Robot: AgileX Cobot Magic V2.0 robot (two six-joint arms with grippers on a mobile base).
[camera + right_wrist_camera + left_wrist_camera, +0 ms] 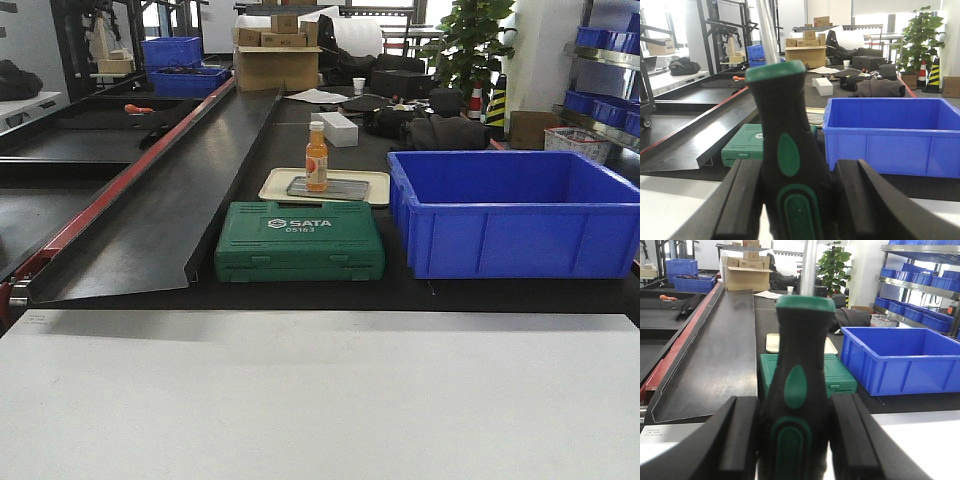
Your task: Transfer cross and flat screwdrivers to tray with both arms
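Left screwdriver (802, 340) fills the left wrist view. Its handle stands upright, clamped between the pads of the left gripper (796, 410), with the shaft running up out of frame. Right screwdriver (782, 115) is gripped the same way by the right gripper (797, 175), its handle leaning slightly left. Each gripper is clenched on a handle. Both tips are out of view, so cross and flat cannot be told apart.

Tray (352, 188) lies directly behind the toolbox (300, 240), nested in a beige tray (275, 185). A bottle (316, 157) stands on the tray, behind the toolbox centre and left of the tray's middle. A bin (515, 215) sits just right of the toolbox. Neither arm shows in the front view; both tools appear to be on the near side of the toolbox.

Step in hand, as judged: carry both tools over the toolbox to the tray.

1. Raise each tool clear of the toolbox lid before moving forward.
2. Send the right tool to the bare tray area right of the bottle, away from the bin wall.
3. Free space left of the bottle is narrow, so stagger the arms to avoid crowding and do not touch the bottle.
4. Lay each shaft flat and low before releasing. The rim is shallow, and the handle would likely roll.
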